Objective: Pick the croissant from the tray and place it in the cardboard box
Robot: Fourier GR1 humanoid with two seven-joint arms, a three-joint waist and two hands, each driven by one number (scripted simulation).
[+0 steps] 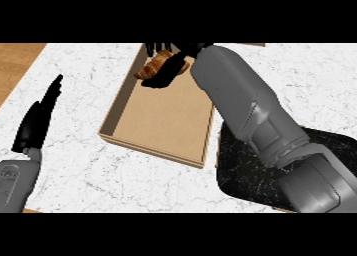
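The brown croissant (154, 64) hangs over the far end of the open cardboard box (155, 125), with my right hand (173, 62) curled round it from above; the fingers and thumb hide part of it. My right forearm stretches from the lower right across the box's right wall. The black tray (332, 145) lies to the right of the box, mostly under that forearm, and no other object shows on it. My left hand (39, 117) rests at the left, open, fingers straight and pointing up, well apart from the box.
The white marble counter (77, 65) surrounds box and tray. Its left edge meets a wooden floor (7, 65) at the upper left. The box's low walls stand between the tray and the box floor.
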